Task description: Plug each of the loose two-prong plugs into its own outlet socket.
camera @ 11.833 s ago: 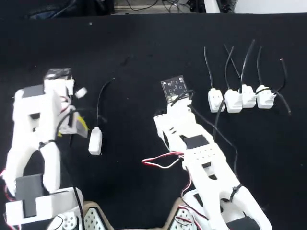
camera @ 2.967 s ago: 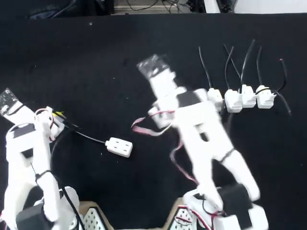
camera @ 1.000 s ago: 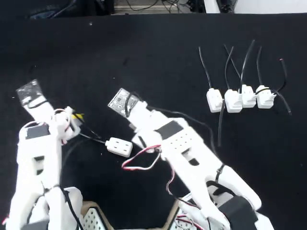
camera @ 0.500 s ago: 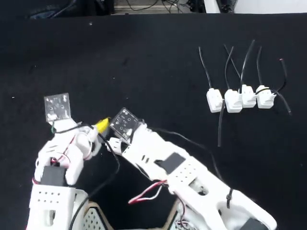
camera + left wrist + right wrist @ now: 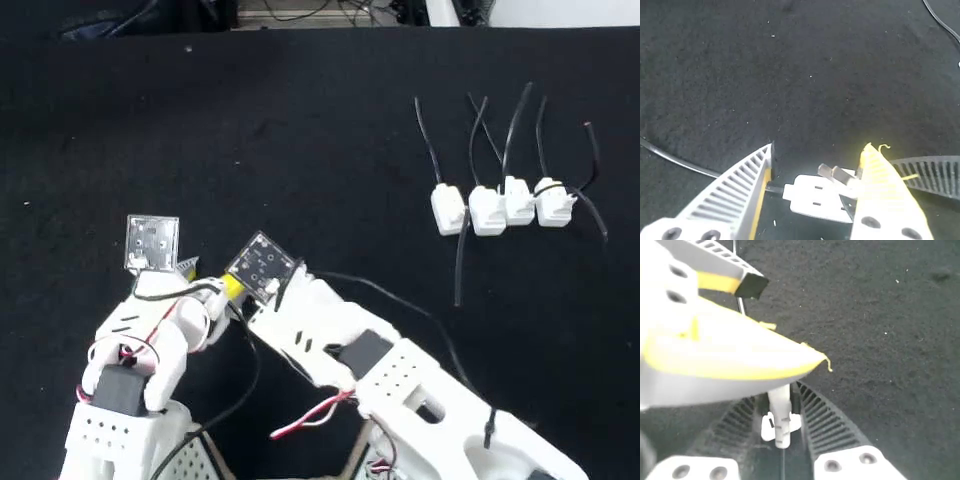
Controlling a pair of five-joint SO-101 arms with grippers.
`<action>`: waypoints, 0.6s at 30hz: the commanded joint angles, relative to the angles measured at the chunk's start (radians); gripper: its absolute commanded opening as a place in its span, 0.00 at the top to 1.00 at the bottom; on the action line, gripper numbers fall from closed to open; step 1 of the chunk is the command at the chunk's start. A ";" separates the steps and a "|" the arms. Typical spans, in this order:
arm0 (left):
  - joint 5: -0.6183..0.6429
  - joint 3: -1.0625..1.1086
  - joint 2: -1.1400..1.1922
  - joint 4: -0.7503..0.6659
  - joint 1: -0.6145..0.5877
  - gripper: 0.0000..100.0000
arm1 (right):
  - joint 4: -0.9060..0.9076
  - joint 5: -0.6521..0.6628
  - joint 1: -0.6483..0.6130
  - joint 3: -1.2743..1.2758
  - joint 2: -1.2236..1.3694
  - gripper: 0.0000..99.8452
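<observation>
Swinging both arms together over the near left of the table (image 5: 320, 120), I now have my left gripper (image 5: 819, 146) spread wide astride the socket (image 5: 815, 198), holding nothing, and my right gripper (image 5: 777, 392) clamped on the plug (image 5: 781, 426), its prongs (image 5: 832, 172) just beside the socket, so pushing it in looks like my next step.

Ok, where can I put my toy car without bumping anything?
The far left and middle of the table are bare, up to the plug row. Near left is crowded: the right tool, holding a plug, meets the left tool at the socket.
</observation>
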 commanded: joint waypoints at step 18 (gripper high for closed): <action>-0.017 -0.007 -0.008 0.002 0.007 0.72 | 0.259 -0.012 -0.008 0.122 -0.611 0.99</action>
